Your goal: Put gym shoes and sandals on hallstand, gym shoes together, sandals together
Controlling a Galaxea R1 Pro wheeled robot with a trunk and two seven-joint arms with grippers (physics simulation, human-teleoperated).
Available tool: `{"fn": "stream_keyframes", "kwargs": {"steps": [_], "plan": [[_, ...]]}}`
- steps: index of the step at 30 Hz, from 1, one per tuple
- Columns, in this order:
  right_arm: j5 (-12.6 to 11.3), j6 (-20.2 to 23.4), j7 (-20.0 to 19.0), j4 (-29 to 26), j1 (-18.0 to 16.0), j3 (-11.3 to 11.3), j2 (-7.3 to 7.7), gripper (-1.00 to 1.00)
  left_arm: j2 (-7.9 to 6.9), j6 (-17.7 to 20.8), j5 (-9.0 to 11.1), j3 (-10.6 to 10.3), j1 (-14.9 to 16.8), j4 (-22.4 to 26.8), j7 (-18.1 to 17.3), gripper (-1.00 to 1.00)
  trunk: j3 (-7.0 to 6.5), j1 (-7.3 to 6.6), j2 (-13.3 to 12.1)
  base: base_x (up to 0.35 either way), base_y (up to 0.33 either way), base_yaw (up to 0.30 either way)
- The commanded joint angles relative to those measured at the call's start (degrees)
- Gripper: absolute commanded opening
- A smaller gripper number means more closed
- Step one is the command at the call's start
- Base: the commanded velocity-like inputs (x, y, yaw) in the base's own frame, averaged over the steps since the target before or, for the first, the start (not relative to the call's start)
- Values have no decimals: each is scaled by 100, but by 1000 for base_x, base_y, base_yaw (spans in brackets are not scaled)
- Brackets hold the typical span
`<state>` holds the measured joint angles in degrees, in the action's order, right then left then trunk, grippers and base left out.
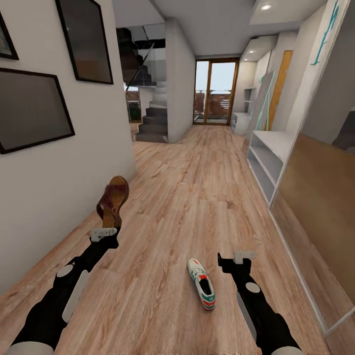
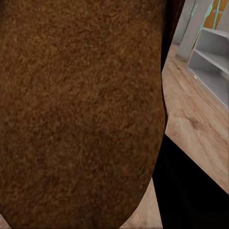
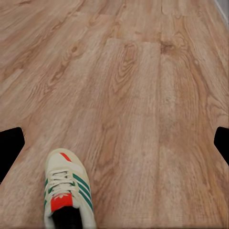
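My left gripper (image 1: 104,231) is shut on the heel end of a brown sandal (image 1: 113,198), which it holds upright above the corridor floor (image 1: 187,197) near the left wall. In the left wrist view the sandal's tan-brown sole (image 2: 81,109) is pressed close to the camera. One white gym shoe (image 1: 201,284) with green stripes lies on the floor, just left of my right gripper (image 1: 244,256). That gripper is open and empty, its dark fingers (image 3: 10,148) spread wide, with the gym shoe (image 3: 67,191) below and to one side. The pale grey hallstand (image 1: 268,155) stands by the right wall ahead.
The left wall (image 1: 59,162) carries dark framed pictures. A large mirrored or wood panel (image 1: 320,197) lines the right side near me. Stairs (image 1: 153,123) and a glass door (image 1: 214,91) lie at the corridor's far end. Hallstand shelves (image 2: 212,62) show in the left wrist view.
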<state>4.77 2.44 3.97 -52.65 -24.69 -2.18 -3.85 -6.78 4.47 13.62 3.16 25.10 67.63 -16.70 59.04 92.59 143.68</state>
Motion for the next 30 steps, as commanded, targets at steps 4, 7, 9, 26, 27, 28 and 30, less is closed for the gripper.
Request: {"fn": "stream_keyframes", "kwargs": {"steps": [4,7,9,26,27,28,30], "plan": [[49,26,7,-9,-1,-11,-2,100,1,46,62,9,4,5,-26,-100,130,9,8,0,0,135],[28,28,7,-9,-1,-17,-2,100,1,46,62,9,4,5,-26,-100,223,16,12,0,0,138],[22,28,7,-9,-1,-18,-2,100,1,46,62,9,4,5,-26,-100,285,22,15,0,0,131],[-8,28,-10,-9,-1,-28,7,100,1,46,62,9,4,5,-26,-100,818,65,38,0,0,51],[-9,28,-10,-9,-1,-28,7,100,1,46,62,9,4,5,-26,-100,849,68,39,0,0,0],[-10,28,-10,-9,-1,-29,7,100,1,46,62,9,4,5,-26,-100,881,71,41,0,0,0],[-11,28,-10,-9,-1,-29,7,100,1,46,62,9,4,5,-26,-100,944,76,43,0,0,0]]}}
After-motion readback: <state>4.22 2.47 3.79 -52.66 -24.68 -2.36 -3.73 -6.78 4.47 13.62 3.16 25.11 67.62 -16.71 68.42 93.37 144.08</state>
